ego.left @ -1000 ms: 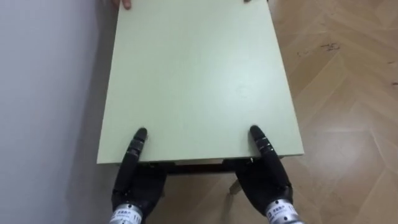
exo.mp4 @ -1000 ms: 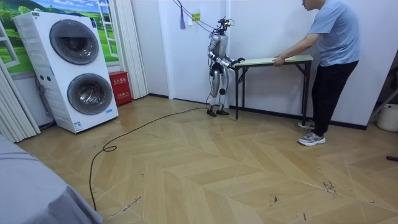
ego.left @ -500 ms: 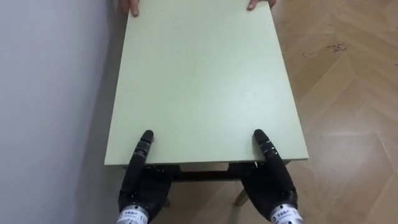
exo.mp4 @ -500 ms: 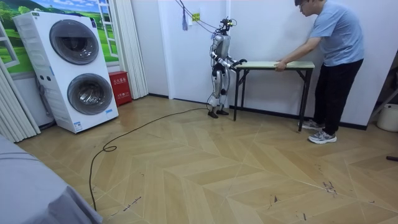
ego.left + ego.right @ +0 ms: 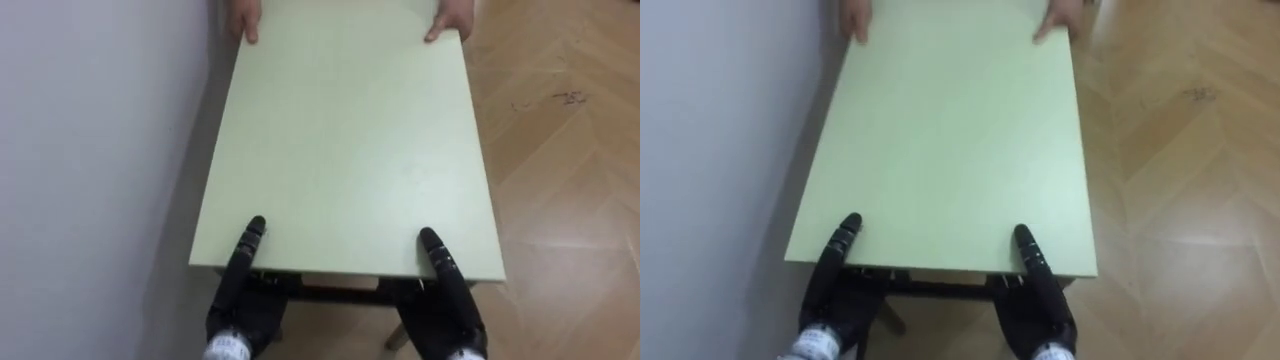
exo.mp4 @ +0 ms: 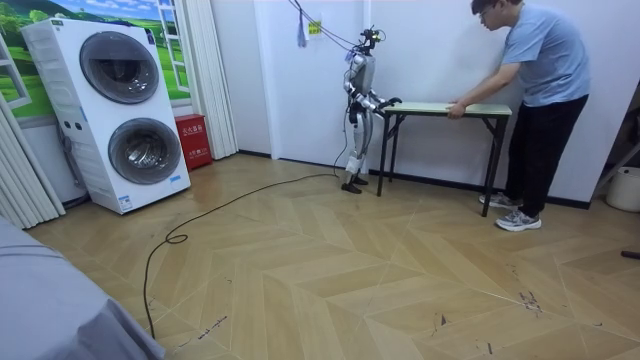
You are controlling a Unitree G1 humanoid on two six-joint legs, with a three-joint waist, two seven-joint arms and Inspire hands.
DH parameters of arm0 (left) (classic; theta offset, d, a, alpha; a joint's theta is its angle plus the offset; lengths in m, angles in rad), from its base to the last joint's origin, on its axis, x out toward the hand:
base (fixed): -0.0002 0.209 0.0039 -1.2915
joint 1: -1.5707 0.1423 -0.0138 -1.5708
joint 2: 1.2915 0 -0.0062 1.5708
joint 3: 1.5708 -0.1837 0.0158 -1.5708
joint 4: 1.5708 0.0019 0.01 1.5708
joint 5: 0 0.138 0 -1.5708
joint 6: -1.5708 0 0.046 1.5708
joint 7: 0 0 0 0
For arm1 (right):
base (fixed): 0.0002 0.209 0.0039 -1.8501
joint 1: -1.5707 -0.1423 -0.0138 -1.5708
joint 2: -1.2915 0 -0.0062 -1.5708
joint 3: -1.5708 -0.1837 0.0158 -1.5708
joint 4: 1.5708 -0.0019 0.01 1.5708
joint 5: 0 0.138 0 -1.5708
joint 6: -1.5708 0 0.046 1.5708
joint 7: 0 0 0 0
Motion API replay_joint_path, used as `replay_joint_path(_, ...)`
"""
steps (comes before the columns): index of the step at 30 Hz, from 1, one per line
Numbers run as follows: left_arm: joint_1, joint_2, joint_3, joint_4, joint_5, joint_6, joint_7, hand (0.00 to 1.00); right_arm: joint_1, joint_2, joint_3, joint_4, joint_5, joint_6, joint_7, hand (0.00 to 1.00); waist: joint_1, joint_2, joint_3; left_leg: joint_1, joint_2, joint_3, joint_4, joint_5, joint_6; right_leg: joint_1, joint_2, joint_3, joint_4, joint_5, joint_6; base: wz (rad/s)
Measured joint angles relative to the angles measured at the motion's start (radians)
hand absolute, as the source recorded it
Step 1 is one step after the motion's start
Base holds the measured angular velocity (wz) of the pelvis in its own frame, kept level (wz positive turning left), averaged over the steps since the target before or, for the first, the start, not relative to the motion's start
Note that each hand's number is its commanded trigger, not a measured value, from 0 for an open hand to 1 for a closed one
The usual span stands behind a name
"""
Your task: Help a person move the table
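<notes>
Table (image 5: 350, 150): pale green top, long axis running away from the robot. Its left long edge is just beside the wall (image 5: 90, 150); parquet floor (image 5: 570, 150) is on the right side.

Left hand (image 5: 243, 308) is at the near edge, toward the left corner. Palm sits below the edge and one dark digit lies straight on the top. The rest is tucked under the top, so I can't tell if it's clamped on the edge.

Right hand (image 5: 452, 312) has the same layout toward the right corner: one digit flat on top, palm under the edge. Grip state: can't tell. The table's dark frame shows under the top between the two hands.

Far edge: person's hands (image 5: 244, 20), one near each corner, fingertips on the top.

Room view: robot stands upright at the table end on the room view's left, arms forward to the edge. Person (image 6: 540, 90) is at the opposite end, leaning forward with arms stretched to the top. Table runs along the white wall between them and the top looks level. Whether the legs touch the floor, can't tell.

Washer stack (image 6: 120, 110) is well apart on the room view's left, with a red box (image 6: 193, 140) just beside it.
</notes>
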Motion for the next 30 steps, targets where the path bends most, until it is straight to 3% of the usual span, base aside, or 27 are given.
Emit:
replay_joint_path(2,0.006,0.003,0.002,0.0,0.007,-0.001,-0.004,1.0,0.002,0.004,0.002,0.01,0.001,0.002,0.005,1.0,-0.001,-0.009,-0.0009,0.002,0.0,-0.001,-0.001,-0.001,0.0,0.007,0.002,0.009,-0.001,0.0,0.0,0.0)
replay_joint_path(7,0.015,0.003,0.003,0.003,0.024,-0.001,-0.005,0.81,0.002,0.022,-0.002,0.05,0.001,-0.001,0.038,1.0,-0.001,-0.025,-0.0026,0.018,0.002,-0.006,-0.003,-0.004,0.001,0.037,0.008,0.012,-0.028,0.005,0.003,0.01)
replay_joint_path(8,0.016,0.003,0.004,0.004,0.025,-0.001,-0.005,0.68,0.002,0.023,-0.002,0.053,0.001,-0.001,0.038,1.0,-0.001,-0.026,-0.0026,0.023,0.002,-0.006,-0.006,-0.004,0.0,0.043,0.009,0.011,-0.032,0.005,0.003,0.0)
replay_joint_path(9,0.017,0.003,0.005,0.004,0.026,-0.001,-0.005,0.59,0.003,0.023,-0.001,0.053,0.002,0.0,0.038,0.93,-0.001,-0.027,-0.0021,0.026,0.002,-0.008,-0.009,-0.004,0.0,0.046,0.009,0.009,-0.035,0.006,0.003,0.0)
replay_joint_path(10,0.018,0.003,0.005,0.004,0.034,-0.001,-0.005,0.46,0.003,0.024,-0.001,0.053,0.003,0.0,0.039,0.64,-0.001,-0.028,-0.002,0.026,0.002,-0.008,-0.009,-0.004,0.0,0.046,0.009,0.009,-0.035,0.006,0.003,0.0)
replay_joint_path(11,0.019,0.004,0.004,0.004,0.038,-0.001,-0.005,0.0,0.003,0.024,-0.001,0.053,0.003,0.0,0.039,0.22,-0.001,-0.028,-0.002,0.026,0.002,-0.008,-0.009,-0.004,0.0,0.046,0.009,0.009,-0.035,0.006,0.003,0.0)
replay_joint_path(12,0.02,0.007,0.003,0.004,0.059,-0.001,-0.005,0.0,0.003,0.024,-0.001,0.053,0.003,0.0,0.039,0.0,-0.001,-0.028,-0.002,0.026,0.002,-0.008,-0.009,-0.004,0.0,0.046,0.009,0.009,-0.035,0.006,0.003,0.0)
replay_joint_path(18,0.02,0.061,-0.008,0.003,0.312,0.0,-0.075,0.0,0.004,0.014,-0.002,0.056,-0.003,0.008,0.04,0.0,0.003,-0.027,-0.0029,0.033,0.003,-0.008,-0.009,-0.004,0.0,0.052,0.009,0.009,-0.035,0.006,0.003,0.0)
replay_joint_path(22,0.016,0.068,-0.008,0.012,0.416,0.0,-0.102,0.0,-0.001,-0.024,-0.002,0.06,-0.025,0.027,0.081,0.0,0.022,-0.025,-0.0043,0.056,0.003,-0.006,-0.014,-0.005,0.0,0.071,0.011,0.01,-0.035,0.006,0.003,-0.03)
replay_joint_path(27,0.021,0.072,-0.007,0.051,0.45,0.002,-0.135,0.0,-0.008,-0.045,-0.005,0.076,-0.055,0.029,0.086,0.0,0.055,-0.021,-0.0119,0.073,0.005,-0.008,-0.014,-0.004,0.0,0.087,0.012,0.008,-0.036,0.007,0.003,0.02)
replay_joint_path(30,0.023,0.081,-0.005,0.086,0.472,0.002,-0.155,0.0,-0.006,-0.056,-0.005,0.078,-0.082,0.031,0.098,0.0,0.056,-0.019,-0.0137,0.075,0.005,-0.014,-0.013,-0.004,-0.001,0.098,0.013,0.006,-0.044,0.007,0.002,0.05)
